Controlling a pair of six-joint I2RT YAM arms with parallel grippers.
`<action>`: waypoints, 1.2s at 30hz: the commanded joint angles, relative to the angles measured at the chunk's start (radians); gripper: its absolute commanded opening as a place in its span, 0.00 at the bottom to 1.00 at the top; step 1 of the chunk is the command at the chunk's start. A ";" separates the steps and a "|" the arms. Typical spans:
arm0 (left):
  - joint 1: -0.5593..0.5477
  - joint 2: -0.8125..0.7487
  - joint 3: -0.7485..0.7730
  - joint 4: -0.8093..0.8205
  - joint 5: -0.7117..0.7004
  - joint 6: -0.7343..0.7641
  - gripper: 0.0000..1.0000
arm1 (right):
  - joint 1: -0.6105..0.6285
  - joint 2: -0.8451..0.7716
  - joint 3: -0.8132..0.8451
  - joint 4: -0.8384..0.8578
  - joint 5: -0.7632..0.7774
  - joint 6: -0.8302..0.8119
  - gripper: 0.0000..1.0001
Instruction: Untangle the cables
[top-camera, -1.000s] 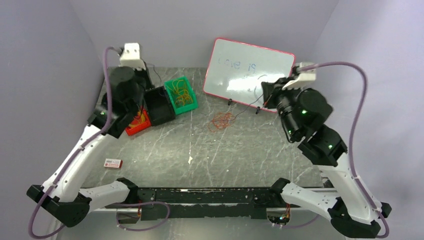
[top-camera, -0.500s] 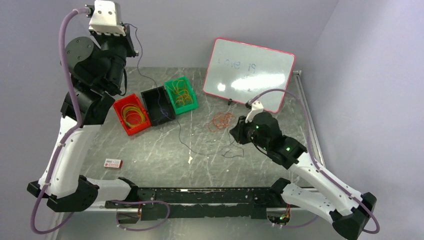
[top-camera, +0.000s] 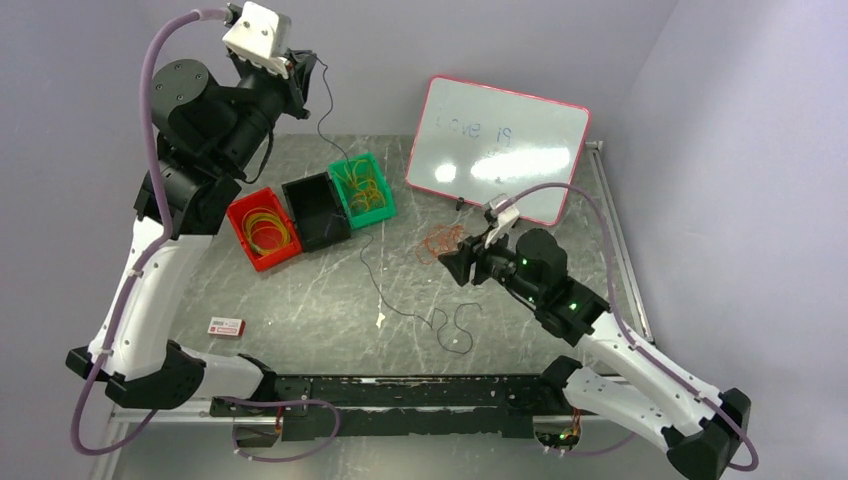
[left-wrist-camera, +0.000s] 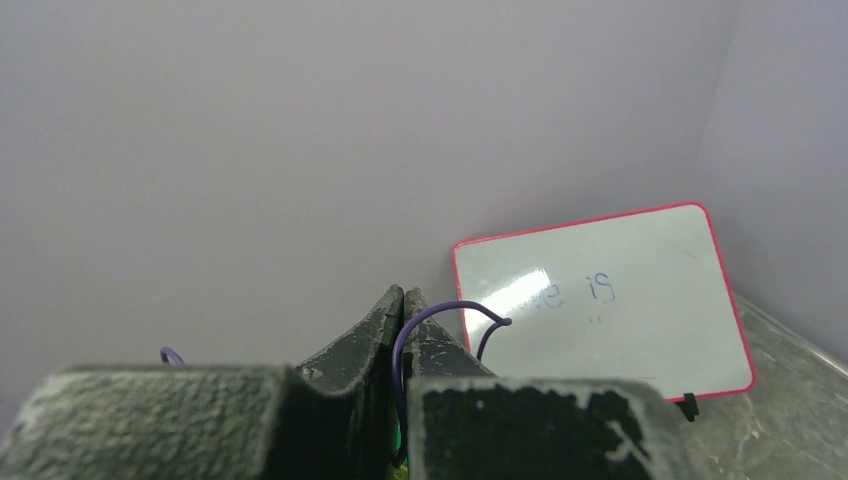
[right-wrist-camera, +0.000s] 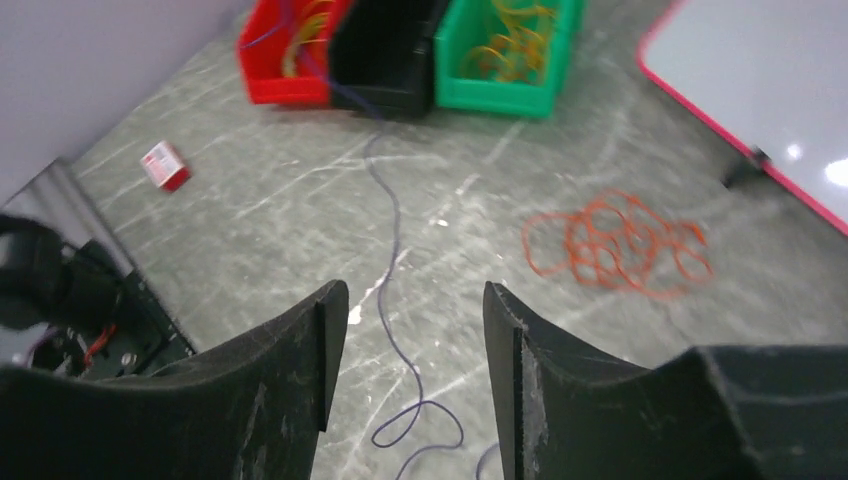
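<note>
Left claw (top-camera: 305, 75) pinching dark cable (top-camera: 372, 275) aloft, right claw (right-wrist-camera: 415, 300) parted above table (top-camera: 300, 295)

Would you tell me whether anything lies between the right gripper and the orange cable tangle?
Nothing visible does: only bare table separates the open right gripper from the orange tangle. The dark cable lies off that line.

We log left arm (top-camera: 140, 290) and right arm (top-camera: 640, 362): white link shells, black joint housings, green LEDs on right. Mauve hose (top-camera: 152, 70) runs to white wrist block (top-camera: 258, 32). Fingers (right-wrist-camera: 285, 400) black, rough-textured.
</note>
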 joint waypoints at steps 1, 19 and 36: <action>0.004 0.001 0.052 -0.003 0.094 -0.016 0.07 | 0.003 -0.006 -0.215 0.533 -0.266 -0.181 0.56; 0.003 0.013 0.082 -0.003 0.108 -0.019 0.07 | 0.087 0.738 -0.015 1.244 -0.451 -0.286 0.57; 0.003 -0.001 0.060 0.007 0.100 -0.002 0.07 | 0.141 0.784 0.033 1.224 -0.426 -0.283 0.46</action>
